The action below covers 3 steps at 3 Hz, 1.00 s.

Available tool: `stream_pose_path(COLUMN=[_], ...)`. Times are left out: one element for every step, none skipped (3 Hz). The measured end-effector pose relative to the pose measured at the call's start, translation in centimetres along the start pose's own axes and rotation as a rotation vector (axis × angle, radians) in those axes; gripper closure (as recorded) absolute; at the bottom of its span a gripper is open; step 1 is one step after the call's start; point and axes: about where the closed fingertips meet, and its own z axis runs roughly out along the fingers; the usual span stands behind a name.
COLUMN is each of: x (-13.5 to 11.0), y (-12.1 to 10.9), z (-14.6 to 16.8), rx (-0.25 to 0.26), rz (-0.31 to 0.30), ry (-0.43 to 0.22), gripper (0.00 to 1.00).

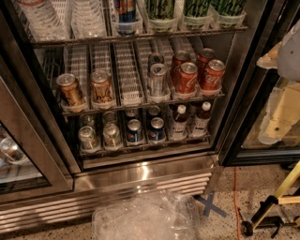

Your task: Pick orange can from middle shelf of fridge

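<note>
The fridge (140, 176) stands open in the camera view. On its middle shelf (140, 105), the orange can (70, 90) stands at the front of the far-left lane, orange-brown with darker markings and a silver lid. A similar orange can with paler markings (102, 87) stands just to its right. A silver can (158, 79) and several red Coca-Cola cans (187, 78) fill the lanes on the right. My gripper (276, 119) is a cream shape at the right edge, outside the fridge and far from the orange can.
The lower shelf holds green and blue cans (134, 131) and small bottles (179, 121). The top shelf holds green cans (161, 11). The glass door (18, 154) hangs open on the right. Crumpled clear plastic (145, 218), a blue tape X (211, 206) and a yellow-black stand (274, 201) are on the floor.
</note>
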Motion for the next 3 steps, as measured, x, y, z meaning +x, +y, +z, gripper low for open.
stream_pose_path(x=[0.0,-1.0,-3.1], y=[0.0,0.0,1.6], z=[0.0,1.2,6.5], rx=[0.0,-0.012,-0.099], rz=[0.0,0.006,0.077], ry=[0.0,-0.031,-0.148], gripper=[0.0,0.0,0.0])
